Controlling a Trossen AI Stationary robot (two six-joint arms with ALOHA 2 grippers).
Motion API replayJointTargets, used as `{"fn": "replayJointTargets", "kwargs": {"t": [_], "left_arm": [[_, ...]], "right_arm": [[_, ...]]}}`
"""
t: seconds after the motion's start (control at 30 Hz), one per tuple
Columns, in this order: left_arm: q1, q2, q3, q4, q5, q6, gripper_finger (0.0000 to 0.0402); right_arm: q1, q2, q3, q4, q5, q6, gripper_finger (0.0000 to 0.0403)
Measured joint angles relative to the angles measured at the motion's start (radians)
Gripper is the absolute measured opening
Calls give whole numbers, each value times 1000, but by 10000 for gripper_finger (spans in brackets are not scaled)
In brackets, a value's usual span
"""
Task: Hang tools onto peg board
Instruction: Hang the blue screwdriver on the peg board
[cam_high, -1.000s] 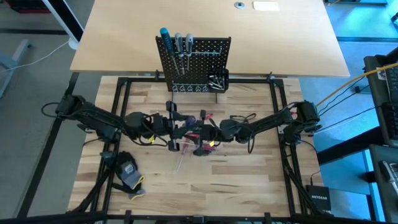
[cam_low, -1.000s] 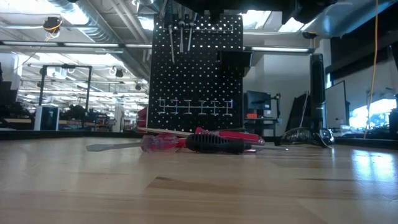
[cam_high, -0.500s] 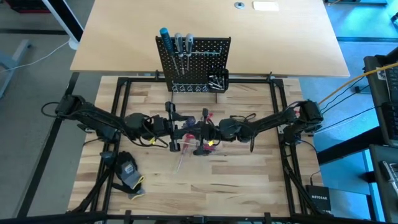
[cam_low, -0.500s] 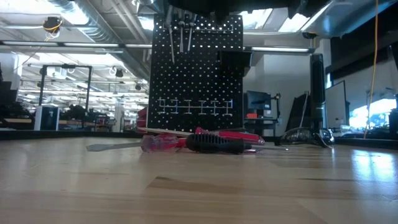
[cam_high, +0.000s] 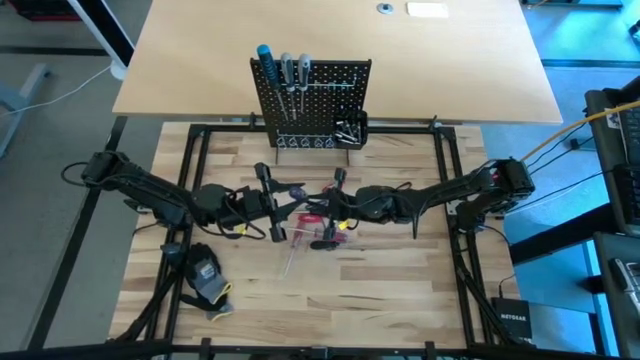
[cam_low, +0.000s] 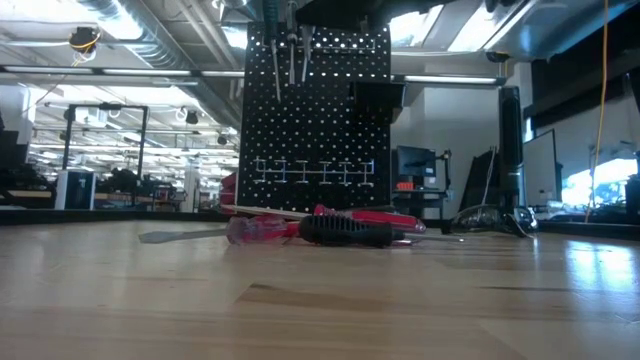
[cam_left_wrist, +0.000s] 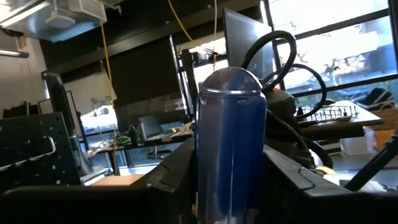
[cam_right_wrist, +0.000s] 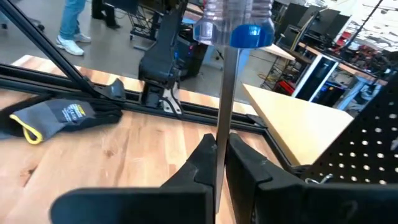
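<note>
Over the middle of the pale wooden butcher-block table (cam_high: 400, 290), the two dark arms meet nose to nose. From above they are a tangle of black. Only the wrist cameras show what they have between them.

The left gripper (cam_left_wrist: 230, 183) is clamped on the rounded handle of a translucent blue-handled screwdriver (cam_left_wrist: 231, 137). The handle stands up between its two dark fingers (cam_left_wrist: 177, 177).

The right gripper (cam_right_wrist: 221, 155) is pinched tight on the same tool's thin steel shaft. That view shows the shaft running up to the blue collar of the handle. The tool is in the air between the two arms, clear of the tabletop.

The small upright black perforated metal peg board (cam_high: 320, 95) stands at the far edge of the table, well apart from both grippers. The overhead view shows three screwdrivers hanging at its upper left, one blue-handled (cam_high: 264, 55), and a small black bin (cam_high: 350, 130) at its lower right.

The table-level view shows neither gripper clearly. It does show a red-handled screwdriver (cam_low: 262, 230) and a black-handled tool (cam_low: 345, 232) lying on the wood in front of the board.

A grey glove with yellow trim (cam_high: 205, 275) lies near the left front. Beyond the table, the right wrist view catches a person's legs (cam_right_wrist: 73, 22).
</note>
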Motion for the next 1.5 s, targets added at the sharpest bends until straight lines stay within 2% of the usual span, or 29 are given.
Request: {"fn": "replayJointTargets", "kwargs": {"t": [0.07, 0.17, 0.3, 0.43, 0.53, 0.67, 0.73, 0.93, 1.1, 1.23, 1.43, 1.5], "left_arm": [[3, 0, 0, -3, 0, -3, 119], [8, 1, 0, -20, -2, -3, 119], [7, -1, -1, -25, -51, 8, 119], [1, -4, -1, -24, -165, 41, 119], [2, -4, -1, -42, -269, 60, 119], [21, -4, -1, -44, -396, 102, 119], [42, -4, -1, -48, -429, 105, 119], [161, -4, -12, -42, -433, 34, 119], [269, -4, -63, -44, -436, -75, 119], [335, -3, -117, -22, -434, -136, 119], [422, 9, -208, 204, -379, -131, 117], [451, 19, -219, 233, -376, -131, 116]], "right_arm": [[0, 5, 0, 4, -9, 13, 23], [1, 5, 0, -25, 47, 18, 40], [19, -19, 0, -108, 185, 14, 77], [62, -110, 0, -303, 375, -1, 108], [97, -185, 0, -483, 453, 89, 121], [131, -260, 0, -753, 455, 296, 122], [145, -284, -29, -815, 457, 386, 121], [181, -329, -210, -807, 533, 585, 122], [213, -335, -340, -720, 577, 700, 122], [219, -335, -414, -606, 577, 698, 122], [217, -336, -426, -571, 572, 571, 122], [217, -336, -426, -563, 573, 548, 122]]}}
